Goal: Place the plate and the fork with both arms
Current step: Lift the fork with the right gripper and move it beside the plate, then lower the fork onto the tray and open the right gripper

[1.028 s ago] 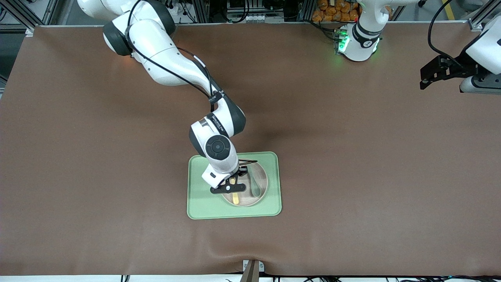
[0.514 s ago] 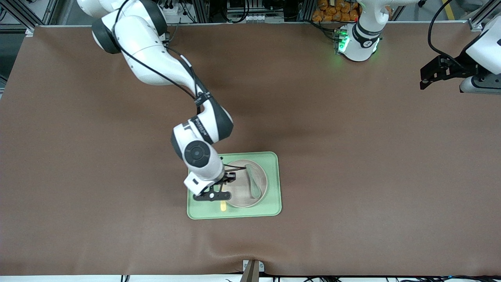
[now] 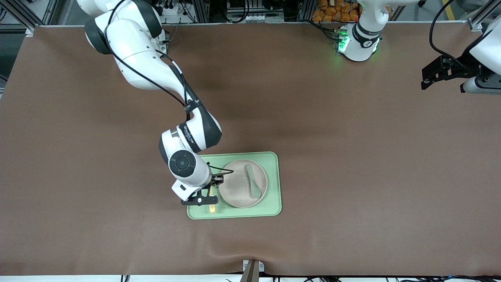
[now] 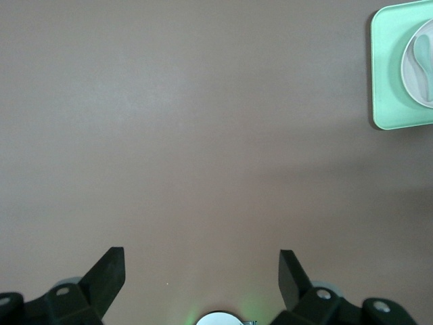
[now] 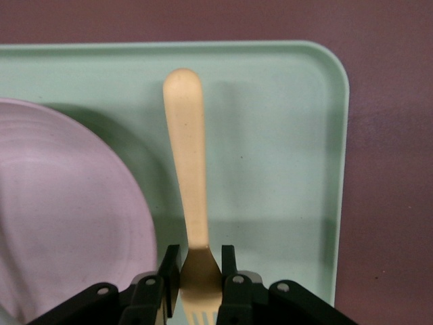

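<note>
So my right gripper [image 3: 206, 196] is clamped on the fork [image 3: 212, 203], pinching it at the neck just above the tines. In the right wrist view the fork [image 5: 189, 196] hangs with its rounded handle end pointing away from my fingers [image 5: 230, 271]. It sits over the bare strip of the light-green tray [image 3: 274, 184], just beside the plate [image 3: 238, 192], toward the right arm's end of the table. From up front I honestly can't tell whether the fork is touching the tray or hanging a hair above it, though the wrist camera shows a shadow alongside the handle.

The plate lies flat on the tray [image 5: 284, 135], filling most of it, and a grey-green spoon [image 3: 253, 181] lies in the plate with its bowl nearer the front camera. In the right wrist view the plate [image 5: 67, 210] comes close to the fork handle with a slim gap of green showing between them.

My left gripper [image 3: 438, 72] is waiting over the brown table [image 3: 352, 156] at the left arm's end, well apart from everything, with its fingers [image 4: 108, 274] spread wide and nothing between them. Its wrist camera catches the tray's corner [image 4: 392, 74] far off, with a sliver of plate [image 4: 413, 74] and spoon [image 4: 423, 54].
</note>
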